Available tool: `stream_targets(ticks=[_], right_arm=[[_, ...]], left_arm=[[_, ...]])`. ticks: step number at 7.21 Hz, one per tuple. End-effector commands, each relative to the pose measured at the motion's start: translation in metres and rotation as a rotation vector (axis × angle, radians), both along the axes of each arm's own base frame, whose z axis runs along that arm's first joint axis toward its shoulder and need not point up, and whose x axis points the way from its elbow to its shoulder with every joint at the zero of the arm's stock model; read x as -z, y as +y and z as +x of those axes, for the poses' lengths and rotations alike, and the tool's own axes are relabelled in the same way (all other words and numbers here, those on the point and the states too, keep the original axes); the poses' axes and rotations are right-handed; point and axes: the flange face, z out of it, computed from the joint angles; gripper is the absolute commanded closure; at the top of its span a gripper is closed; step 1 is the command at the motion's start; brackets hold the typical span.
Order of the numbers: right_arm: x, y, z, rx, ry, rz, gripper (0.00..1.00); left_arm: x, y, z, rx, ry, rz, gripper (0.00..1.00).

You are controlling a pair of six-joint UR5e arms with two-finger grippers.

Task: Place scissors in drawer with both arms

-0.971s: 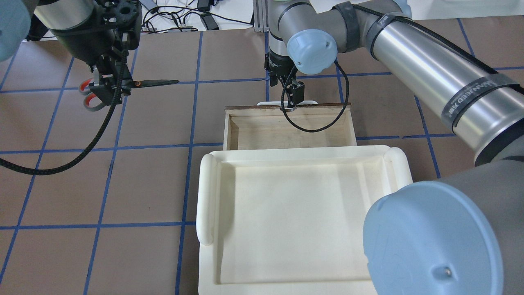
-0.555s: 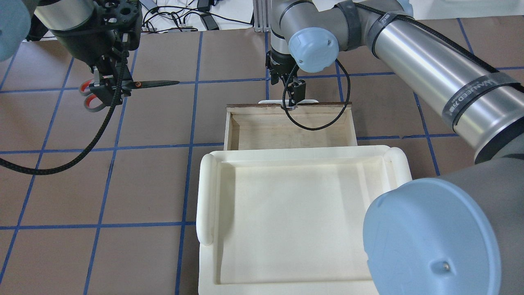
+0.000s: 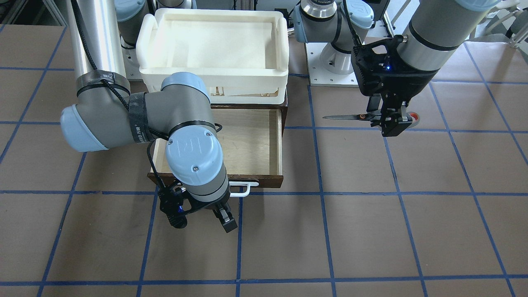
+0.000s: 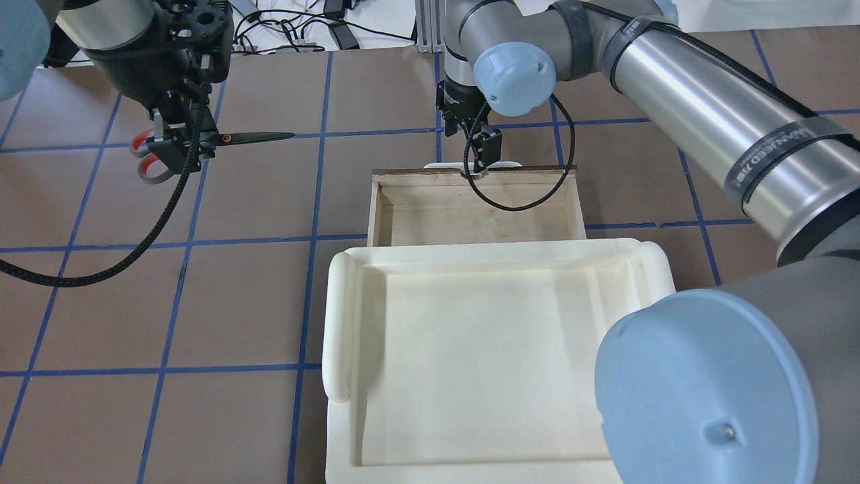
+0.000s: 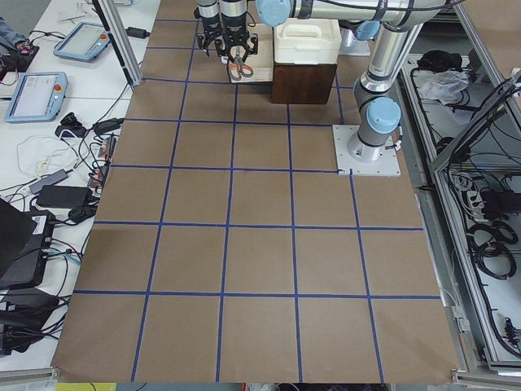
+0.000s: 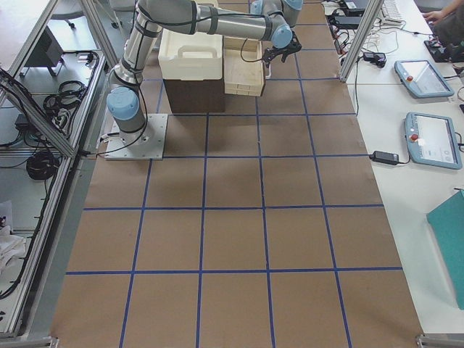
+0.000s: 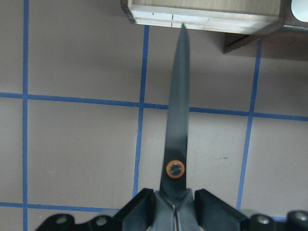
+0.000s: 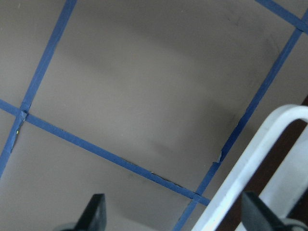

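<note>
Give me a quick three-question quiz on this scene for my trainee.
1. True or false: the drawer is pulled open.
2. What does the left tool hold? A) the scissors B) the drawer C) nothing
3. Is the right tool open or shut?
Key: 1 true; 2 A; 3 open.

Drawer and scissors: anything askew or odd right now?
Nothing stands out. The scissors sit closed in the left gripper, tip toward the drawer, which is open and empty. The right gripper is open beside its handle.
</note>
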Motion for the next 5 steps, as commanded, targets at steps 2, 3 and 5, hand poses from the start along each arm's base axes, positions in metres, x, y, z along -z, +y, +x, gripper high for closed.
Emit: stream_targets(ticks=[2, 3, 5], right_arm=[[-0.074, 0.024, -0.009, -0.052, -0.006, -0.087, 0.00], [-0.099, 0.026, -0.026, -0.189, 0.042, -0.138, 0.00], [-0.136, 0.025, -0.091, -0.420, 0.055, -0.150, 0.00]], left_arm=[[0.008, -0.006, -0.005, 0.011, 0.012, 0.008, 0.82], [0.007, -0.006, -0.020, 0.028, 0.058, 0.005, 0.82], [0.027, -0.009, -0.078, 0.090, 0.068, 0.016, 0.82]])
